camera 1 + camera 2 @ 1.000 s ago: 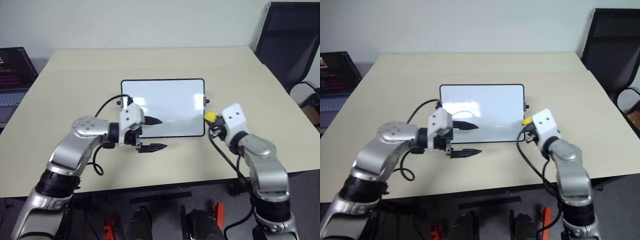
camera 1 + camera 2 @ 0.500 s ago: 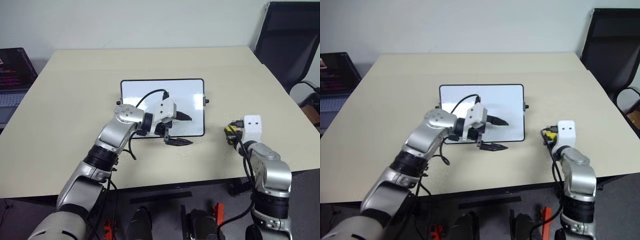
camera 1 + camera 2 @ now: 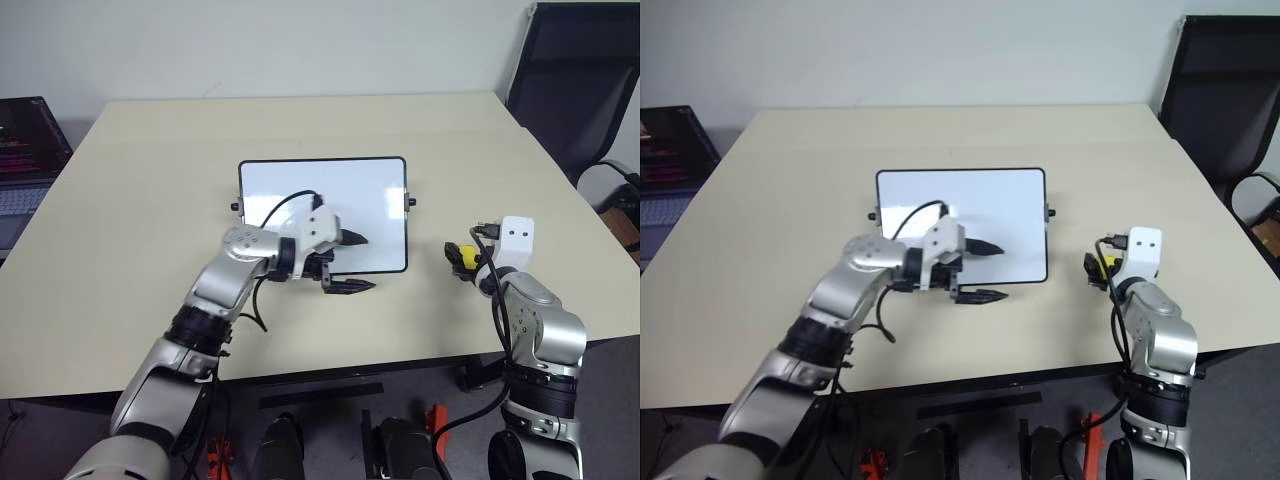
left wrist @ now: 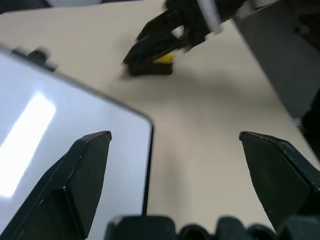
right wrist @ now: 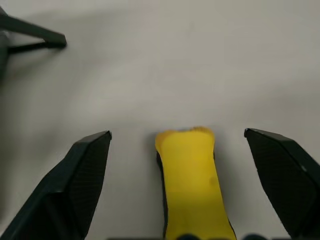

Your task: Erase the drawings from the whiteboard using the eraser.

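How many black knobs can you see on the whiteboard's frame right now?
2. One black knob sits on the left short side of the small black-framed white whiteboard, the other knob on its right short side. None looks hidden.

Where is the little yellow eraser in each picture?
Left eye view: eraser on the table, right of the whiteboard.
Right eye view: same spot.
Left wrist view: near the top, past the whiteboard's corner.
Right wrist view: between the open black fingers.
Shared landmark: the whiteboard.
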